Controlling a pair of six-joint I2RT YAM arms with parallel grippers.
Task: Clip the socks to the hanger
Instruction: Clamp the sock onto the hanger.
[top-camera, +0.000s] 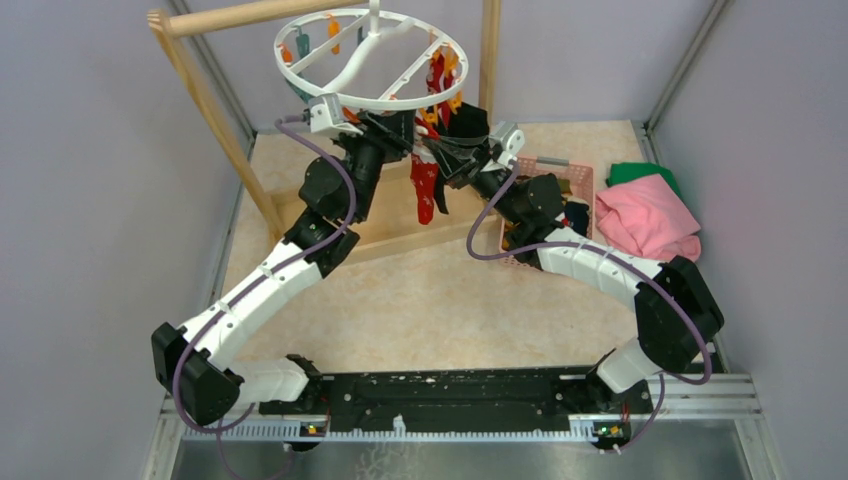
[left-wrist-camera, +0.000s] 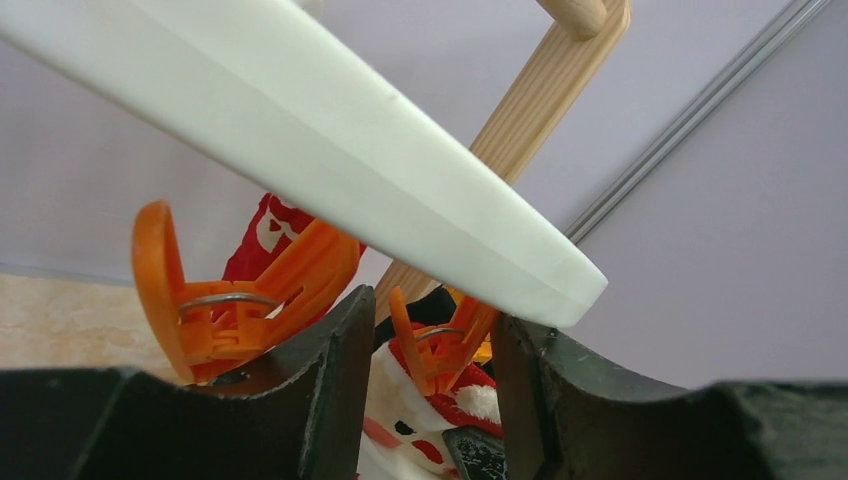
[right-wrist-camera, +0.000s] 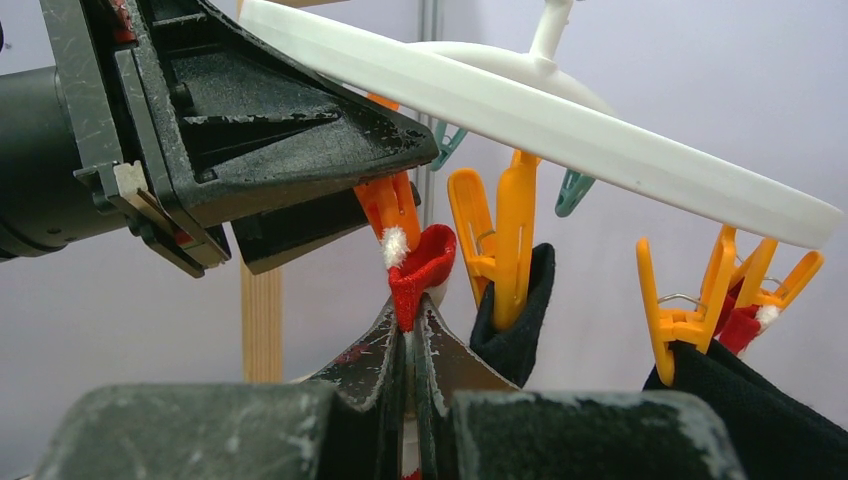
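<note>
Red sock (top-camera: 424, 195), patterned in white, hangs in the top view just under the near rim of the hanger (top-camera: 373, 38), a round white ring with cross spokes. The left gripper (top-camera: 415, 128) and right gripper (top-camera: 433, 150) meet there.

From the left wrist we see the white rim crossing overhead and an orange clip (left-wrist-camera: 437, 345) standing between the left fingers (left-wrist-camera: 330, 380). Whether they squeeze it we cannot tell. The sock shows just below that clip.

From the right wrist, the right gripper is pinched tight on the sock's red, white-tufted cuff, directly under the clip. Further along the rim, a black sock (right-wrist-camera: 515, 325) hangs clipped.
</note>
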